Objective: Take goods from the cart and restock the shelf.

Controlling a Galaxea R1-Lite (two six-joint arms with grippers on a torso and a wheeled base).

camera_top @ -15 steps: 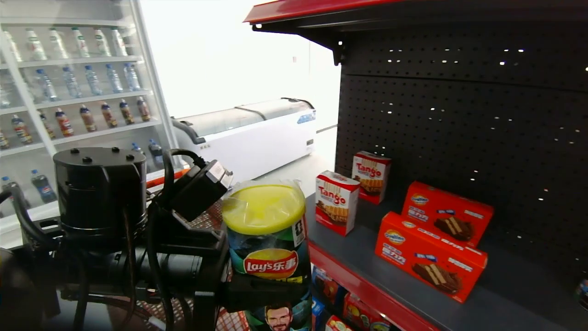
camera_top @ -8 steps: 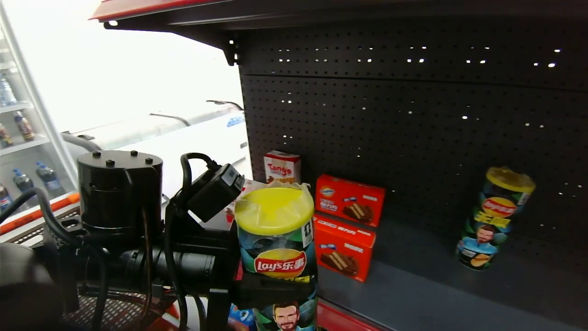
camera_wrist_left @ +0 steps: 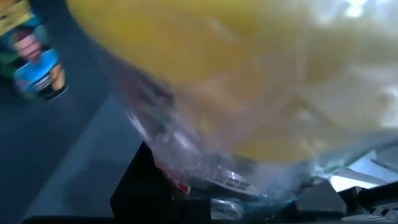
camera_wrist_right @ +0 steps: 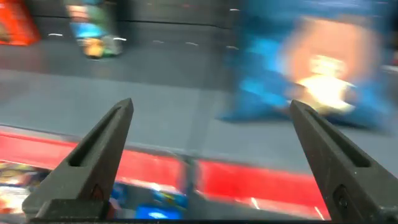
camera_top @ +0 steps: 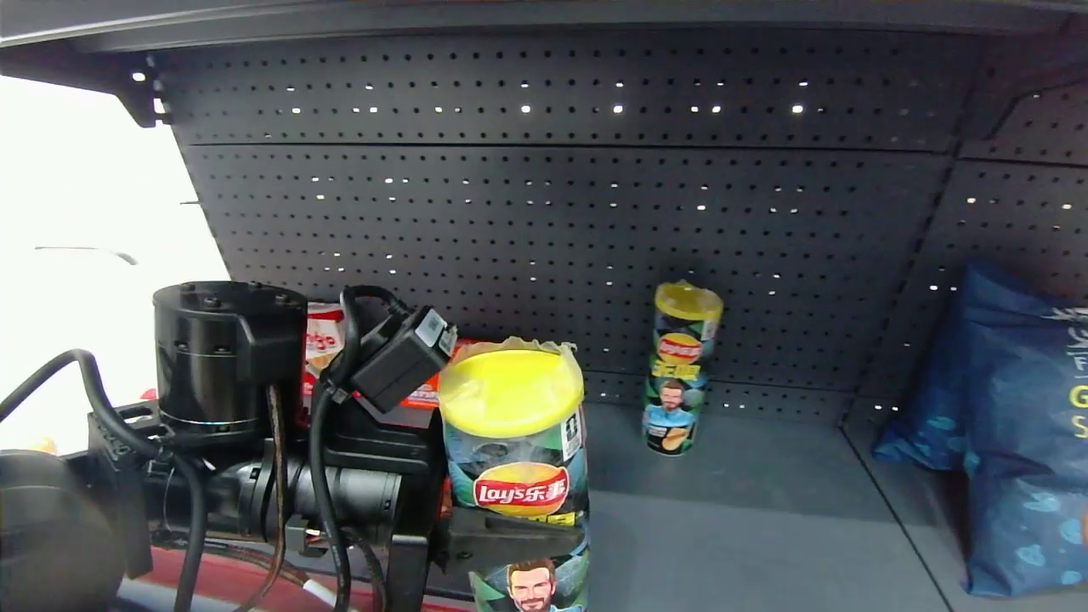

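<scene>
While the chips can [camera_top: 512, 442] is pinched around the middle of its body by the left pincer [camera_top: 501, 537], it is held upright, its long axis vertical and its yellow lid uppermost, at the near left of the shelf [camera_top: 748, 527]. Whether its base is over the deck or just short of the near edge cannot be told. A second can [camera_top: 687, 370] of the same kind is seen standing upright far back, close to the perforated back panel [camera_top: 552, 238], to the right of the held one and well apart from it. Bare grey deck lies between the two, so the coming move is judged to be a carry forward and to the right, with the can kept vertical and set down near its twin. Red boxes [camera_top: 421, 395] are partly hidden behind the left arm, and blue bags [camera_top: 1020, 408] are piled at the right end. The right pincer [camera_wrist_right: 211, 162] is spread wide with nothing in it, before the shelf's red front edge [camera_wrist_right: 249, 177]. The placing is therefore judged to fall to the left arm.
</scene>
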